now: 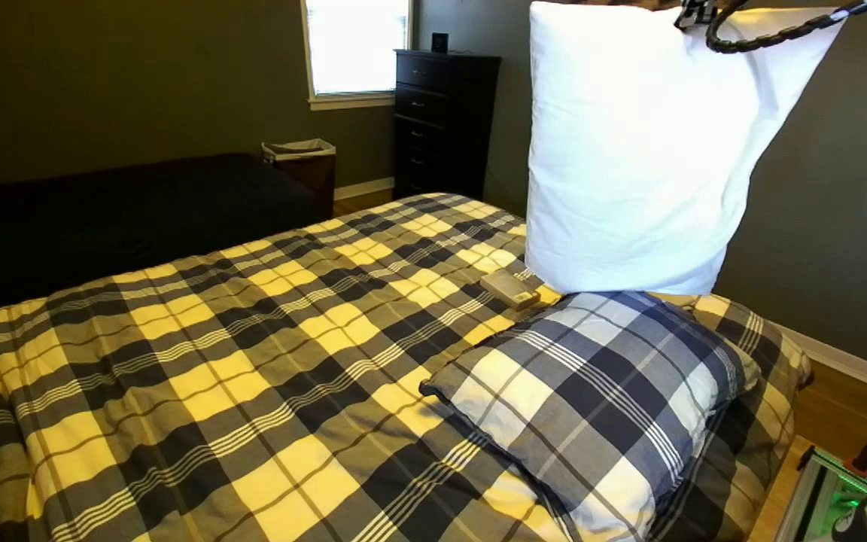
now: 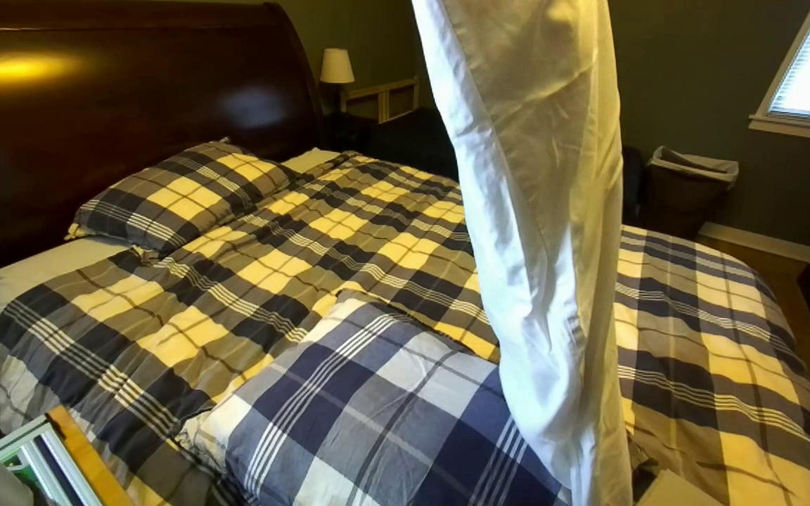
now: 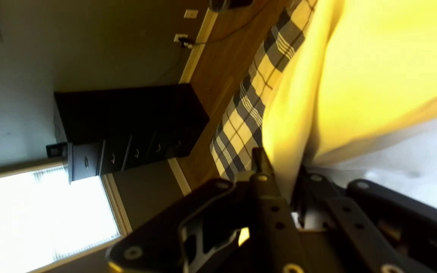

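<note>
A white pillow [image 1: 629,143] hangs in the air with my gripper [image 3: 282,175] shut on its upper edge. In the wrist view a fold of the pillow [image 3: 385,64], lit yellow, runs down between the fingers. It hangs as a narrow drape, seen edge-on, in an exterior view [image 2: 545,232]. Only a small dark part of the hand shows at the top of an exterior view. Below lies a blue-grey plaid pillow [image 1: 591,399] on the bed. The white pillow's lower edge overlaps it in both exterior views; whether they touch I cannot tell.
A yellow and dark plaid cover [image 1: 215,369] spreads over the bed. A small flat box [image 1: 509,289] lies near the plaid pillow. Another plaid pillow [image 2: 187,193] rests by the headboard [image 2: 131,105]. A metal frame [image 2: 53,457] stands beside the bed; a dresser [image 1: 445,120] is beyond it.
</note>
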